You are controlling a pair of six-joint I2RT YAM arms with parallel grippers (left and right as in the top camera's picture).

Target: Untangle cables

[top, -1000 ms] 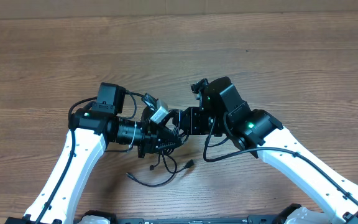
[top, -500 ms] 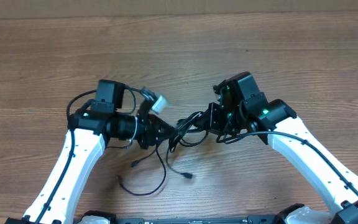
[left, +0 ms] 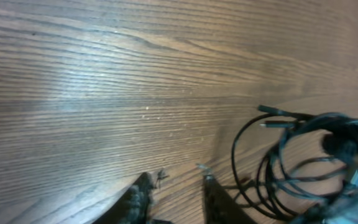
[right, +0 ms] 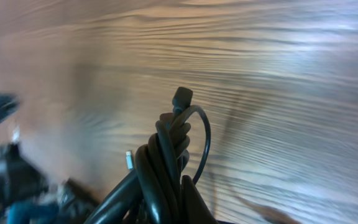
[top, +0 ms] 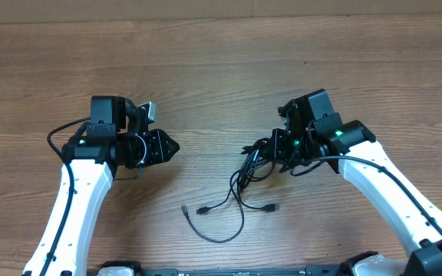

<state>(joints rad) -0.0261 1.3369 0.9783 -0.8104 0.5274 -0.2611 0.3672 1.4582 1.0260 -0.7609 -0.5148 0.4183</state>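
The cables (top: pixel 245 170) are thin black cords, looped into a bundle at centre right, with loose strands and small plug ends trailing toward the front (top: pixel 215 224). My right gripper (top: pixel 265 150) is shut on the bundle's upper end. In the right wrist view the coiled cables (right: pixel 165 149) are squeezed between the fingers (right: pixel 194 202), and one plug sticks up. My left gripper (top: pixel 172 145) is well left of the bundle and touches nothing. In the left wrist view its fingers (left: pixel 140 194) stand apart over bare wood, with the cables (left: pixel 303 158) off to the right.
The wooden table (top: pixel 221 69) stretches bare behind both arms. Each arm carries its own thicker black wire, seen on the left arm (top: pixel 60 138) and the right arm (top: pixel 313 167). Bare wood lies just below the loose strands.
My left gripper has let go of the cables, opened and pulled back left. My right arm has carried the bundle to the right, and loose strands have dropped onto the table.
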